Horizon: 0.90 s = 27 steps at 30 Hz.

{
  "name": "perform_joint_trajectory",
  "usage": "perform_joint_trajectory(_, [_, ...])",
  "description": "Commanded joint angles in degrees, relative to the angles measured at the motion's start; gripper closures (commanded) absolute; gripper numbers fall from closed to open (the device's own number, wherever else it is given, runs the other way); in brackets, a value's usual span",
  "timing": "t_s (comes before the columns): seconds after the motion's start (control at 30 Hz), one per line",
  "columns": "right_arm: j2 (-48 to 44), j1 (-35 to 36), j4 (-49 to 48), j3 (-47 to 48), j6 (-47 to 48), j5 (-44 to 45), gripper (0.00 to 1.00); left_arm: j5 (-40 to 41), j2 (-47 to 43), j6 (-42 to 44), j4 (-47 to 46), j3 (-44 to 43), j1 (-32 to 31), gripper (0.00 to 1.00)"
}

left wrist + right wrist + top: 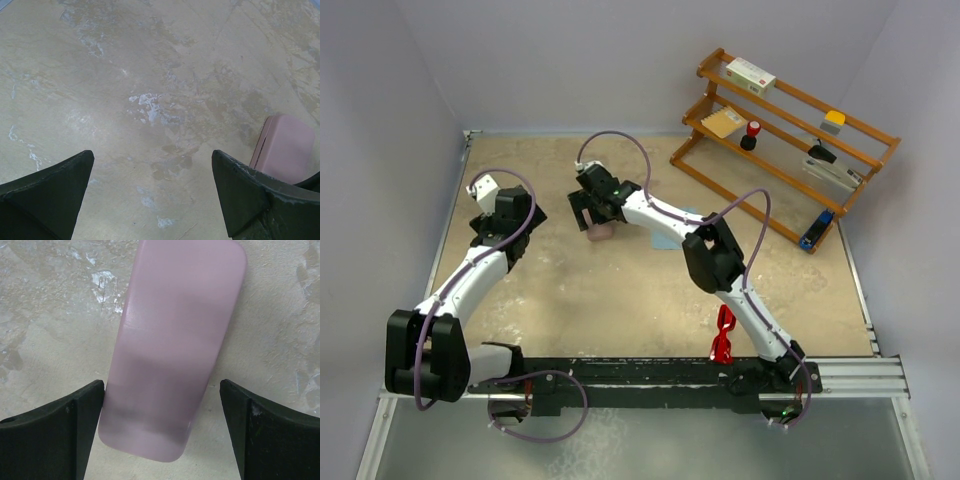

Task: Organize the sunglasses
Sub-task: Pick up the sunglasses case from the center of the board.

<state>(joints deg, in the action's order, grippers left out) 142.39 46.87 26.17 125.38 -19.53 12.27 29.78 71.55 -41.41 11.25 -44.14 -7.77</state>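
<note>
A pink case is laid flat on the sandy-brown table. A light blue cloth is seen near it. A wooden rack is stood in the far right corner. A white box and a brown packet are kept on it.

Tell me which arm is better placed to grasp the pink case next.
Likely right. The right gripper hangs directly over the pink case, jaws open on either side. The left gripper is open over bare table, the case only at its view's edge.
</note>
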Motion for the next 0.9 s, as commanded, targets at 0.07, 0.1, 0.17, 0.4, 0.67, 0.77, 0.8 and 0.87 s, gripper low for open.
perform_joint_trajectory(0.07, [1.02, 0.44, -0.62, 3.32, -0.34, 0.12, 0.01, -0.27, -0.77, -0.16, -1.69, -0.33, 0.19, 0.01])
perform_joint_trajectory(0.1, [1.12, 0.46, -0.51, 3.28, -0.33, 0.20, 0.01, -0.33, -0.73, -0.15, -1.67, -0.41, 0.21, 0.01])
perform_joint_trajectory(0.17, [1.10, 0.56, -0.18, 2.95, -0.36, 0.29, 0.03, -0.24, -0.78, -0.10, -1.74, -0.40, 0.21, 0.01])
perform_joint_trajectory(0.4, [-2.34, 0.85, -1.93, -3.46, -0.82, 0.10, 0.25, 0.10, -0.16, -0.16, -1.89, -0.64, 0.19, 0.01])
perform_joint_trajectory(0.67, [-9.20, 1.34, -4.79, -12.81, -0.53, -0.80, 0.64, 0.52, -0.25, -0.03, -1.50, -0.77, 0.21, 0.01])
perform_joint_trajectory(0.77, [-13.28, 1.50, -5.80, -17.87, 0.34, -1.40, 0.81, 0.71, -0.44, 0.03, -1.40, -0.77, 0.21, 0.01])
perform_joint_trajectory(0.8, [-14.68, 1.49, -5.95, -19.48, 0.69, -1.76, 0.82, 0.72, -0.38, 0.01, -1.40, -0.65, 0.22, 0.01])
perform_joint_trajectory(0.87, [-17.43, 1.64, -6.21, -22.92, 1.41, -2.50, 0.82, 0.63, -0.32, -0.02, -1.40, -0.69, 0.21, 0.01])
